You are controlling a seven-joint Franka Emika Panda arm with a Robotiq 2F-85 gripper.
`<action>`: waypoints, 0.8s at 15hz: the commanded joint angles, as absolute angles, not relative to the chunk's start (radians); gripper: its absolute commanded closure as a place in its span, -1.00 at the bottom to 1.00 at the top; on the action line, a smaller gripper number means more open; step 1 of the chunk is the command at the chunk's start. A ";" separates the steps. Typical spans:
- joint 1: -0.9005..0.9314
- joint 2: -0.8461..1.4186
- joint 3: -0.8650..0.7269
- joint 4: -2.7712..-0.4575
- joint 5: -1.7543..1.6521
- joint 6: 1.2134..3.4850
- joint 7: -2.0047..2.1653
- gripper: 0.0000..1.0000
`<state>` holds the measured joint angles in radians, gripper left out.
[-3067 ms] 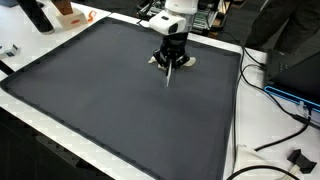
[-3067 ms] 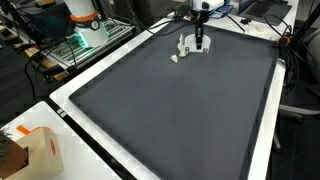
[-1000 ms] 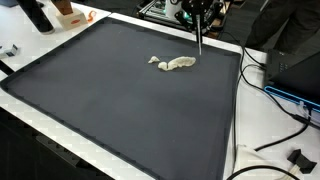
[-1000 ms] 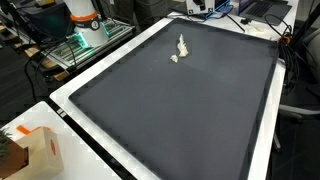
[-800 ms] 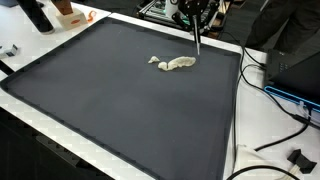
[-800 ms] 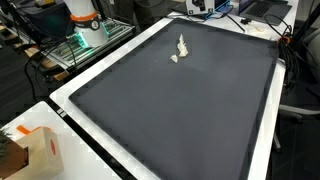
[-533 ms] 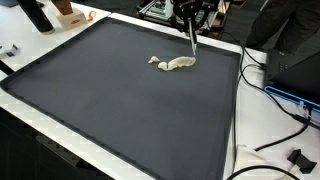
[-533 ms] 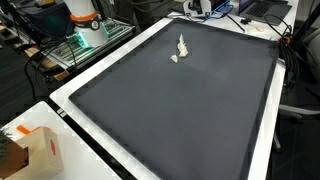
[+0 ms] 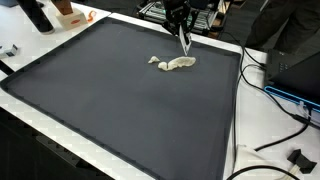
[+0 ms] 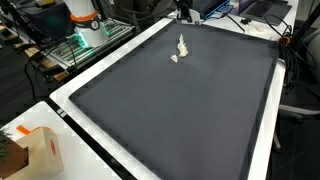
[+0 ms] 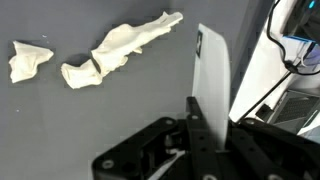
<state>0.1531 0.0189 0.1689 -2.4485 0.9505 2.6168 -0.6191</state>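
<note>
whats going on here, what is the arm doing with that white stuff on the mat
The robot's gripper has a flat white blade pinched between its fingers, pointing down towards the dark mat. It hangs over the mat's far edge, raised off the surface. Crumpled white scraps lie on the mat close to the blade's tip: a long piece and two smaller ones. In the wrist view the blade looks clear of them.

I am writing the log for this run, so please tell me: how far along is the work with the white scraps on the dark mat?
Done, it seems: the white scraps lie free on the dark mat, as two small pieces and a longer one. In hand: the claw grips a flat white blade, raised near the mat's far edge, clear of the scraps. Left: the blade is not yet set down.
</note>
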 commanded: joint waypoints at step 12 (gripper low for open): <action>0.096 -0.015 0.099 -2.544 1.273 2.521 -0.917 0.98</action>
